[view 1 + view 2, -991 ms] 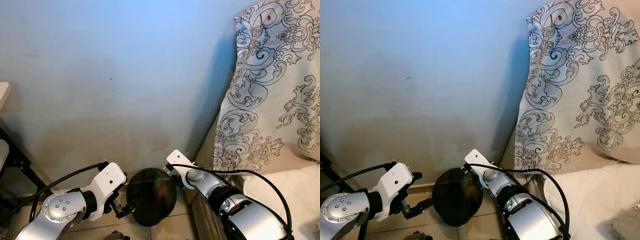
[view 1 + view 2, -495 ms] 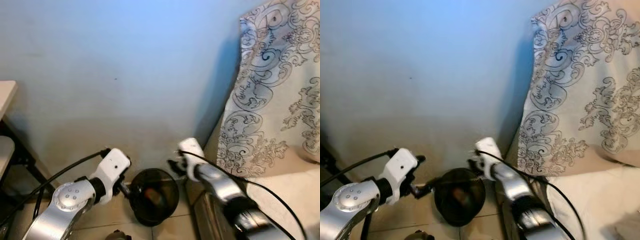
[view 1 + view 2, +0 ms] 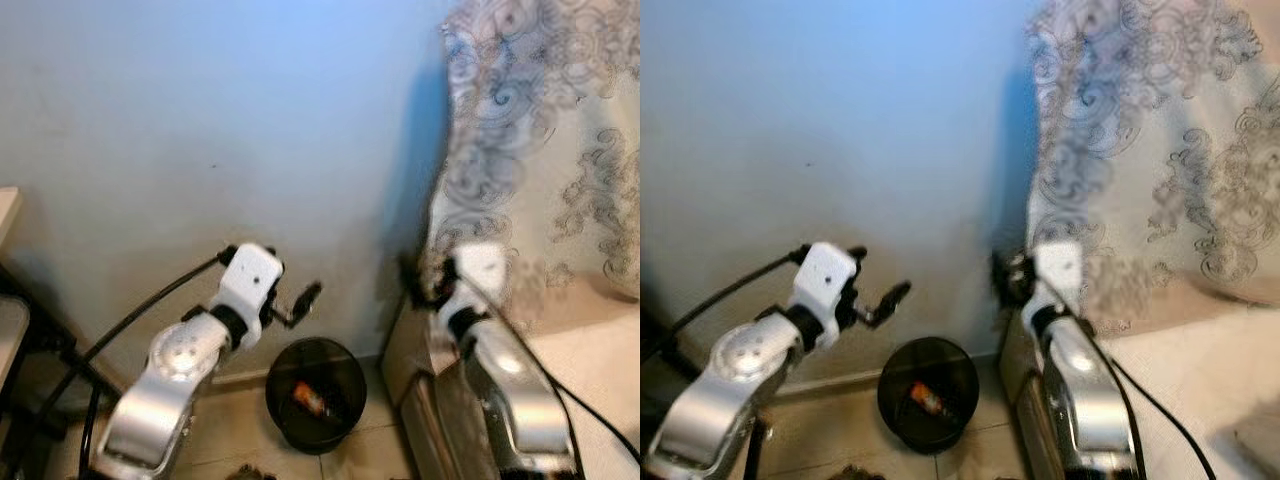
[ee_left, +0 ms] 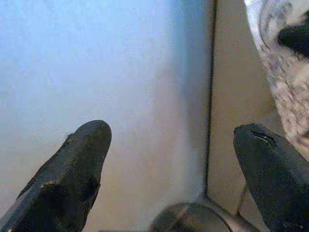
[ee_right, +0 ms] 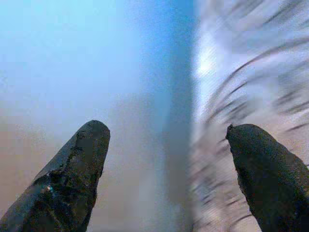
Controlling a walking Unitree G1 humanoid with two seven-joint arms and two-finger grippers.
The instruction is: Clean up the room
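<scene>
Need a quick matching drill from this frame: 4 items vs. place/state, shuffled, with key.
Items:
1. trash bin
2. left gripper
3. patterned cloth
4. orange item

Places/states:
A. hangs at the right of the blue wall
B. lies inside the bin
C. stands on the tiled floor by the wall
D. raised above the bin, jaws open and empty

Pairs: 1-C, 2-D, 3-A, 4-B

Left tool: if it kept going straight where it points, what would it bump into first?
Probably the blue wall. The open left tool is raised above the black bin and aims at the wall near the corner, with nothing between its fingers. Depth is hard to judge.
</scene>
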